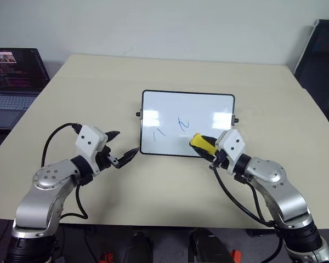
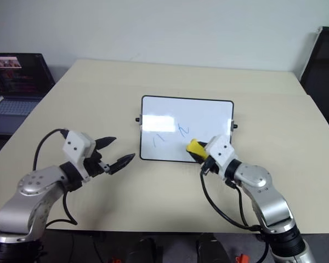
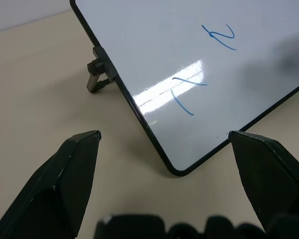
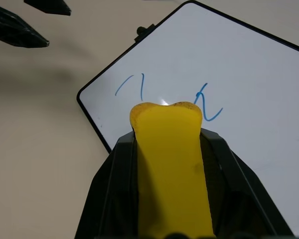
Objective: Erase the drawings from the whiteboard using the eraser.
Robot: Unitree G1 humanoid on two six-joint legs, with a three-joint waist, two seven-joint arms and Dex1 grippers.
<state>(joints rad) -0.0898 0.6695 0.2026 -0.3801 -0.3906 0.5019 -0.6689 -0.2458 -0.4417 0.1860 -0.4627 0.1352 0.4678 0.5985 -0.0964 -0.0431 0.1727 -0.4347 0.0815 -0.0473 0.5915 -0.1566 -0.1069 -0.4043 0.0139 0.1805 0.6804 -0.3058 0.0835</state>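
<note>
Open dark-screened laptop (image 1: pixel 13 82) at the upper left of the head view, off the edge of the pale beige table (image 1: pixel 71 98). Lower left: left gripper (image 1: pixel 122 147), two black fingers spread wide, empty, hovering just beside the lower left corner of the board. Centre of frame: rectangular glossy white whiteboard (image 1: pixel 170 109) with thin black frame, propped at a tilt on small black side knobs. On its lower half, thin blue marker drawings: two separate short strokes toward the left, a zigzag squiggle (image 1: pixel 182 124) near the middle. Right of centre: small oblong yellow eraser (image 1: pixel 200 143), pinched firmly in the right gripper (image 4: pixel 167 149), its tip at the lower edge of the board, just right of the zigzag; contact with the surface could not be told.

Judged risks: a propped, unheld board likely to slide or tip backward under wiping pressure. Too light a stroke likely to smear ink. Eraser possibly twisted in the pinch by sideways drag.
</note>
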